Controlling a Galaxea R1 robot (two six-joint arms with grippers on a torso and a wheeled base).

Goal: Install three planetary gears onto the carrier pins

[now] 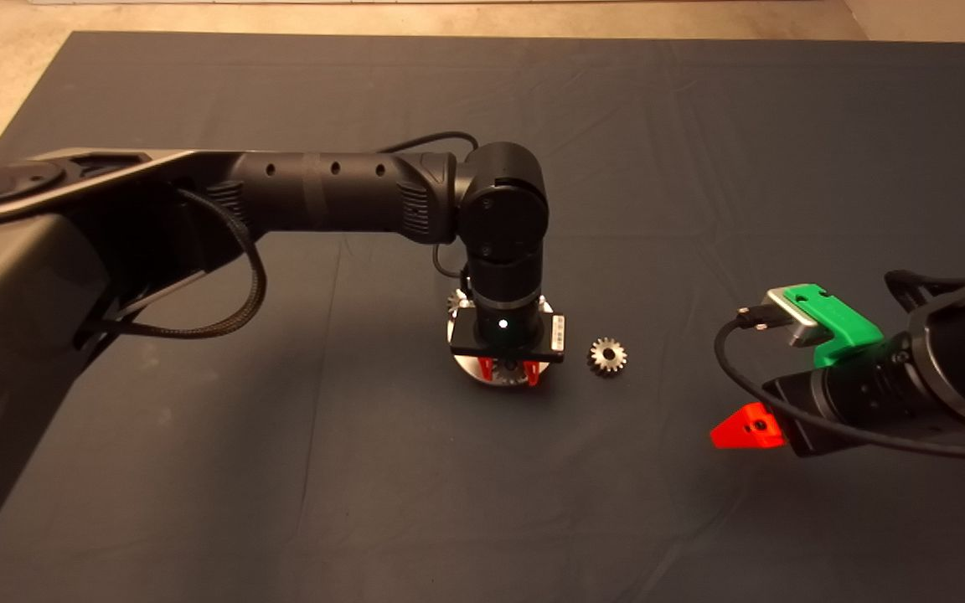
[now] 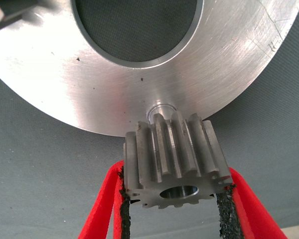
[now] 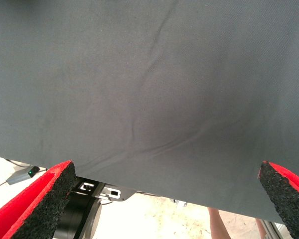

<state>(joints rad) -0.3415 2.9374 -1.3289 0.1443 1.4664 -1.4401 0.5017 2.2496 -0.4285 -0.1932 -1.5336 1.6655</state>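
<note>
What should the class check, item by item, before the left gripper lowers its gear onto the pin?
1. Grip: left gripper shut on gear, pads on both sides: ok.
2. Gear over pin: gear hides most of it, alignment: cannot tell.
3. Gear level: appears tilted in the wrist view: cannot tell.
4. Disc flat on mat: ok.
5. Spare gear lies beside the disc: ok.
6. Right gripper open, off to the right: ok.
</note>
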